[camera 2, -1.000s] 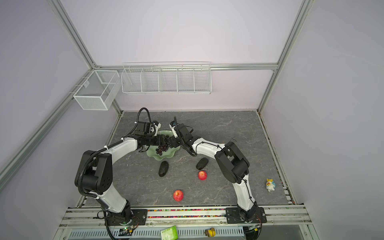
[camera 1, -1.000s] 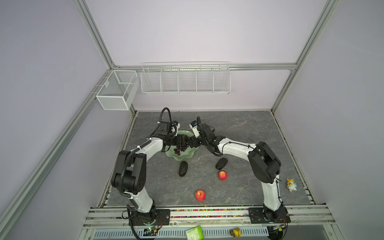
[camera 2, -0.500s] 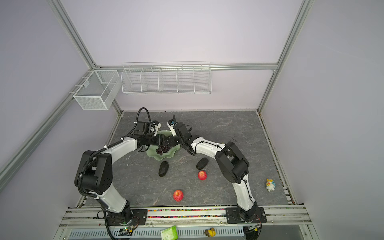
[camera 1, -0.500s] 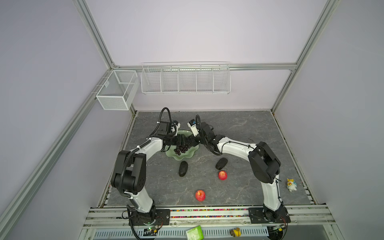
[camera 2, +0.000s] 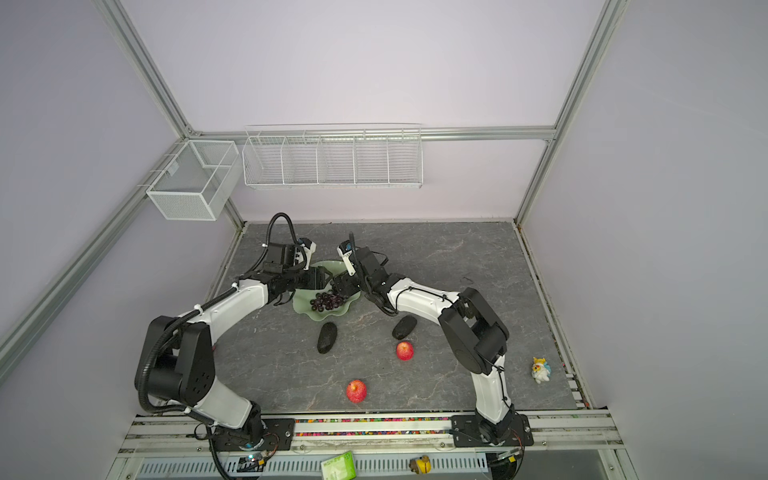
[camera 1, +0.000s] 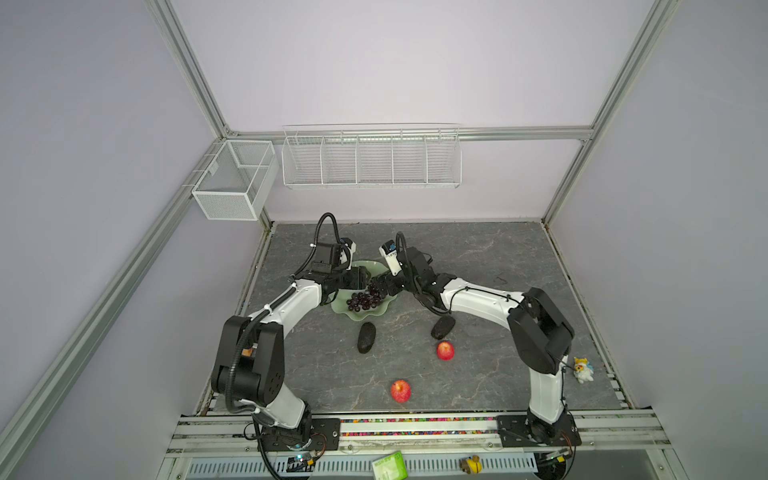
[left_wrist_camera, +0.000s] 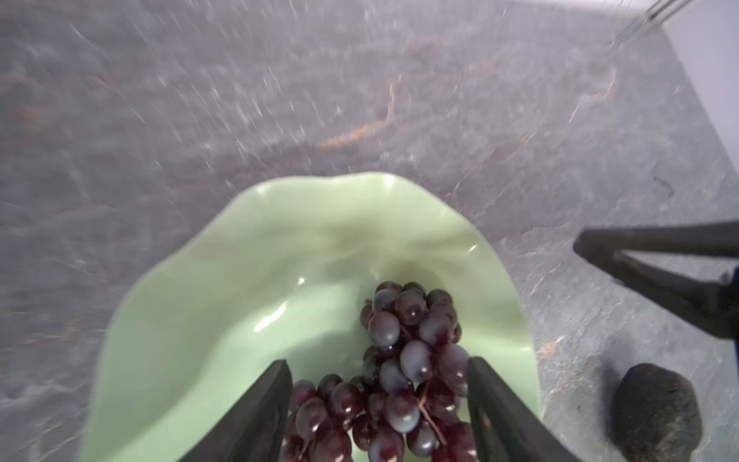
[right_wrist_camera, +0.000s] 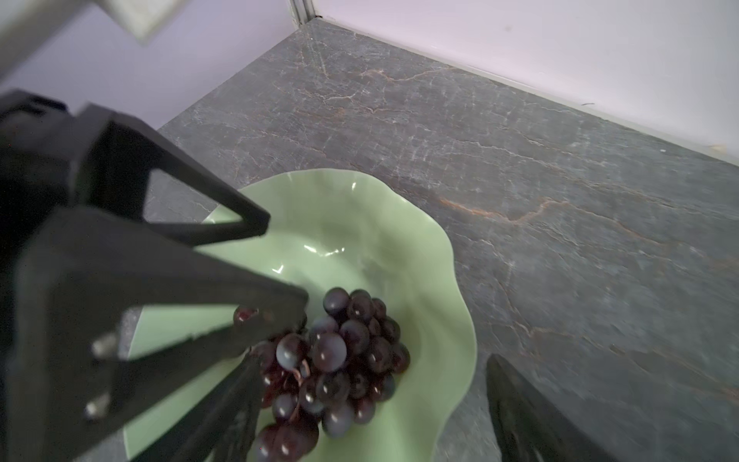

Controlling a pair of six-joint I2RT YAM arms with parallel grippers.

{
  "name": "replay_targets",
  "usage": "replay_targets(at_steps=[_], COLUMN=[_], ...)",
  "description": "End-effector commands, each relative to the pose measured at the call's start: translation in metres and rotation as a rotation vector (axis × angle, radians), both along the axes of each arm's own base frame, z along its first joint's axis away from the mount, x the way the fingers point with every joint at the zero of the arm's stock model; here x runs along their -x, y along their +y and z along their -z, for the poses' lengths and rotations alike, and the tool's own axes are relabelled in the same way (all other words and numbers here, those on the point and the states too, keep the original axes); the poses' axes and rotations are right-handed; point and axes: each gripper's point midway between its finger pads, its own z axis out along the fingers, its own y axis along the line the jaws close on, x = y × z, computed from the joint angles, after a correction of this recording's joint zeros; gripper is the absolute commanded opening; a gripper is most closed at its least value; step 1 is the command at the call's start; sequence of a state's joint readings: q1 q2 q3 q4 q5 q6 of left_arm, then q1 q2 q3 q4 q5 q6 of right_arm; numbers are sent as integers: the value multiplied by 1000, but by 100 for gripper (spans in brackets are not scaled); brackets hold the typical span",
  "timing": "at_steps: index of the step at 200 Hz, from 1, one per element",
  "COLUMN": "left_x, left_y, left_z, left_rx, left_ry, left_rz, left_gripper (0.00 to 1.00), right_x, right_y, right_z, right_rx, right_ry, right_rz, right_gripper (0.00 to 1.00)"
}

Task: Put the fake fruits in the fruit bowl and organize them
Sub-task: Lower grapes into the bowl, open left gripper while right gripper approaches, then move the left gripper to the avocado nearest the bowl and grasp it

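Between the left end effector (left_wrist_camera: 376, 404)'s spread jaws, the grape bunch (left_wrist_camera: 400, 372) lies in the fruit bowl (left_wrist_camera: 224, 304). Lift straight up without snagging stems. Beside it, the right end effector (right_wrist_camera: 372, 404) also gapes, gripping nothing.

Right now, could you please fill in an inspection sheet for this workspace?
Surface: grey marbled table, dry, no spills seen.
Job's things: grapes lie in the green bowl; two avocados and two apples on the table outside it.
Clutter: toy figure at the table's right edge.
End effectors: left end effector open, straddling the grapes; right end effector open over the bowl, empty.
Cables: black hose looped above the left wrist, clear of the fruit.
Surroundings: two white wire baskets on the walls, nothing seen inside.
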State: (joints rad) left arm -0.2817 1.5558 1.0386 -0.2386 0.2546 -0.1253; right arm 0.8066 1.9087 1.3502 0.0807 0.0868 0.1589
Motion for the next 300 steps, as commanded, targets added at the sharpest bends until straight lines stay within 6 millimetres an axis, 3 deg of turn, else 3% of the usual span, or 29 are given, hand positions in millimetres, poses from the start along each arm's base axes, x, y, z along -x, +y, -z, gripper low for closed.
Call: replay_targets(at_steps=[1,21,50,78,84,126,171,213,245,270,300], left_x=[17,65,141,183,188,182,165,163,165,174,186], left_y=[12,10,5,6,4,-15,-26,-25,-26,-41,-63], left_z=[-15,-11,13,40,45,60,84,100,105,89,37], left_rx=[-30,-97,-177,-232,-227,-165,-250,-305,-315,-230,-100], left_ry=[8,50,171,236,242,208,239,276,291,305,262], left_rz=[-69,-76,-67,-88,-83,-32,-8,-7,17,88,216], left_gripper=[68,68,68,68,68,68,67,62,48,41,39], right_x=[14,43,90,133,144,172,179,179,176,175,167], right_y=[-23,-46,-71,-76,-81,-81,-78,-89,-93,-96,-104], right_z=[-37,-33,-15,3,17,30,23,20,21,14,-1], right_rx=[-34,-22,-25,15,37,27,35,45,63,27,-57], right_ry=[-44,14,118,162,180,202,168,140,129,125,126], right_rz=[35,35,5,-43,-47,-48,-62,-35,-25,-8,10], right_gripper=[88,88,88,88,88,88,88,88,88,89,89])
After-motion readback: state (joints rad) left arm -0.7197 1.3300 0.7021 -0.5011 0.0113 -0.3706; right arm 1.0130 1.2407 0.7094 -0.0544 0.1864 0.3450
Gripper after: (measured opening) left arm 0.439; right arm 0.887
